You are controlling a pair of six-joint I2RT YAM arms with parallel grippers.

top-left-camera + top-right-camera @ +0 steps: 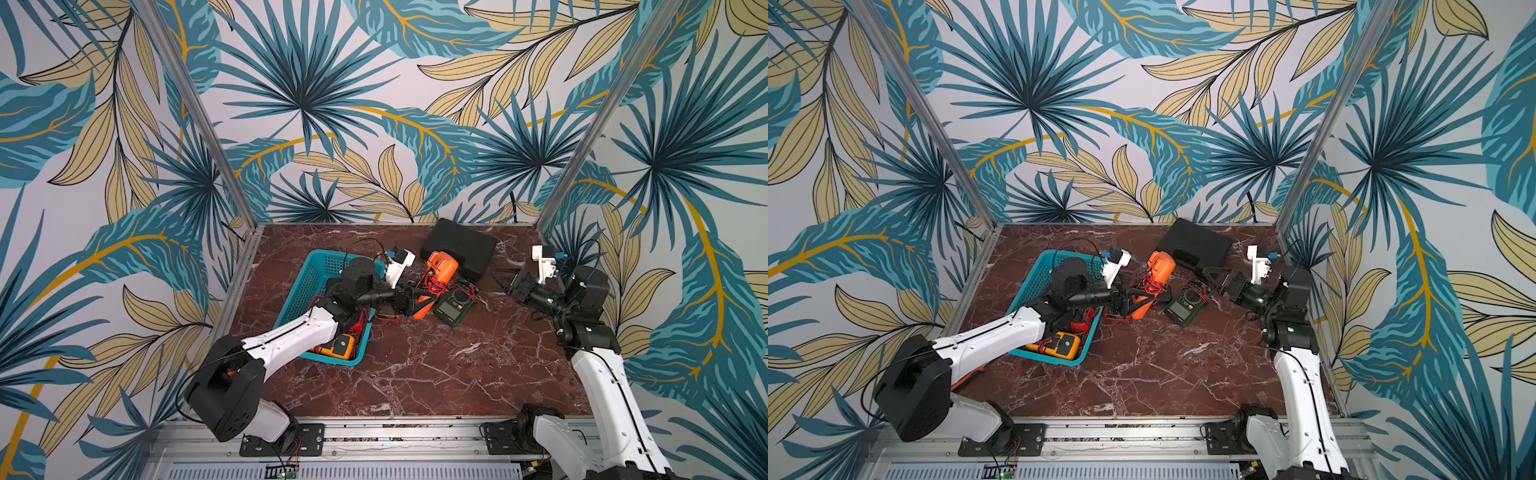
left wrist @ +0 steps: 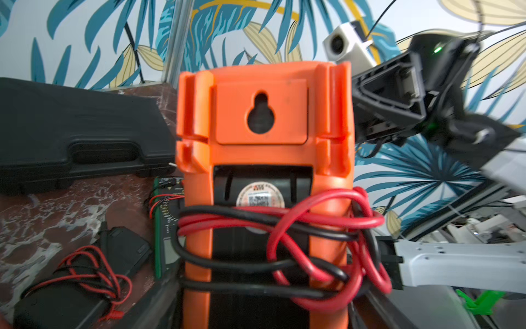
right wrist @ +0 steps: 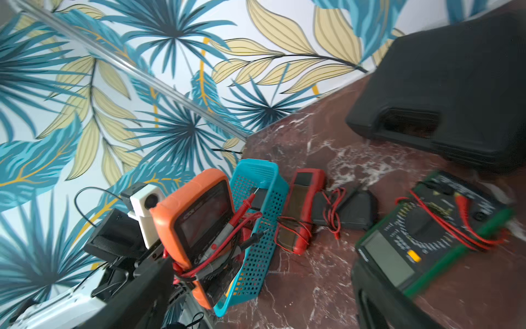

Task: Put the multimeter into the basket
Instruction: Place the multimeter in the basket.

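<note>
Multimeter [image 1: 441,266], orange-cased, is held off the desk [image 1: 436,374] by the left hand [image 1: 411,301]. The jaws stand fairly wide, clamped across its lower body, and it tilts upward just beside the basket [image 1: 316,266], which sits on the left side of the desk, about midway in depth. The right hand [image 1: 503,277] is fully spread and empty, near a green meter [image 1: 455,305]. We judge three hazards. The red and black leads [image 2: 313,228], loosely knotted round the case, could catch on the basket's rim or mesh during the swing across. The long body overhanging the grip could pivot or slip between the pads. A yellow meter [image 1: 336,347] already fills the basket's near end, and the left arm crosses above it. A low release could therefore land the load on the rim or push the light basket along the desk.
</note>
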